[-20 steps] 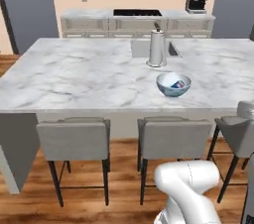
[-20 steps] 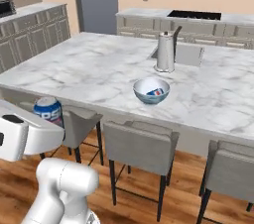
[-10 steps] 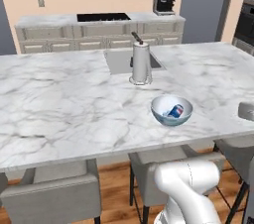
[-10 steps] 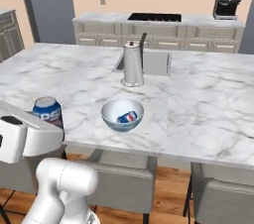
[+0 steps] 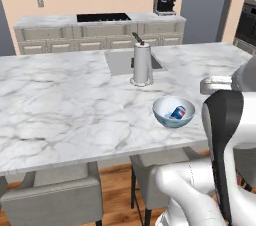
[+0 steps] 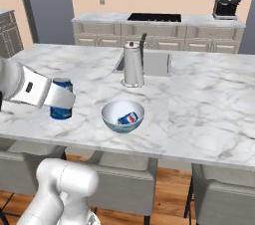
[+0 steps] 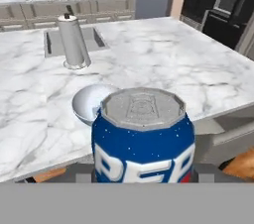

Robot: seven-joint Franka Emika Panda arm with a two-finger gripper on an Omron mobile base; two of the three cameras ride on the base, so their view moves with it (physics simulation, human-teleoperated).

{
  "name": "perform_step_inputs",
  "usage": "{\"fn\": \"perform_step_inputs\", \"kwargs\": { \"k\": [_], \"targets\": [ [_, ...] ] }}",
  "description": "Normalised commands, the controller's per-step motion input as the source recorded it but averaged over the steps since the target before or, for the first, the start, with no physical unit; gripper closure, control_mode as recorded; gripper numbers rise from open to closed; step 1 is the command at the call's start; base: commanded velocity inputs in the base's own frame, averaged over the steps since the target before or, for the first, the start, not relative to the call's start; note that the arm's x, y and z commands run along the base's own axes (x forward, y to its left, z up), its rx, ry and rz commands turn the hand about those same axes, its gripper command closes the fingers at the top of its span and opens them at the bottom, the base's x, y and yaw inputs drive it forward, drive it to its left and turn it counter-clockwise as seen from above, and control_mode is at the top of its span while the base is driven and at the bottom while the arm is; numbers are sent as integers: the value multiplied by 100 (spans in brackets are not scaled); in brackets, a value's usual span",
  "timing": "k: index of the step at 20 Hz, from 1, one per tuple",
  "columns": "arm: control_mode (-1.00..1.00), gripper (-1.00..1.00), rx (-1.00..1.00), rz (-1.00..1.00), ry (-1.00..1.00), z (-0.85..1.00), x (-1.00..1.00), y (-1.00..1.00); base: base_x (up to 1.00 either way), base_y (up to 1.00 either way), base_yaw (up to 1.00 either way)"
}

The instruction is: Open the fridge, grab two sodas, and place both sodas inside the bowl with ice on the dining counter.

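My gripper [image 6: 62,102] is shut on a blue and white soda can [image 6: 62,94], held upright just short of the dining counter's near edge, on my side of the bowl. In the hand view the held can [image 7: 143,141] looms large in front, with the gripper [image 7: 143,174] low around it. The light blue-white bowl with ice [image 6: 112,116] holds a second soda [image 6: 128,118] lying on its side. From the left base view the bowl [image 5: 162,112], its soda [image 5: 178,113] and the marble top [image 5: 60,105] show beside my arm. Dark appliances stand at the hand view's upper right; whether the fridge is among them I cannot tell.
A paper towel roll on a holder [image 6: 133,64] stands behind the bowl, next to a sink cut-out [image 6: 155,63]. Grey stools [image 6: 124,189] line the counter's near edge. The back counter carries a black cooktop [image 6: 154,17] and a coffee machine [image 6: 226,5].
The base has driven, so both base views shifted and the bowl and paper towel roll look nearer. The held can was off the counter's near edge and is now nearer the bowl but still short of that edge.
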Motion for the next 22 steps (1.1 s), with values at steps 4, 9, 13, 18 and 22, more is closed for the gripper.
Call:
{"fn": "perform_step_inputs", "kwargs": {
  "k": [4, 9, 13, 18, 22],
  "targets": [
    [-100, 100, 0, 18, 47, -40, 100, 6, 0, 0, 0],
    [-100, 100, 0, 24, 47, -58, 87, 0, 0, 0, 0],
    [-100, 100, 0, 21, 34, -60, 79, -20, 0, 0, 0],
    [-100, 100, 0, 16, 20, -50, 57, -34, 0, 0, 0],
    [-100, 100, 0, 7, 3, -26, 34, -13, 0, 0, 0]
  ]
}}
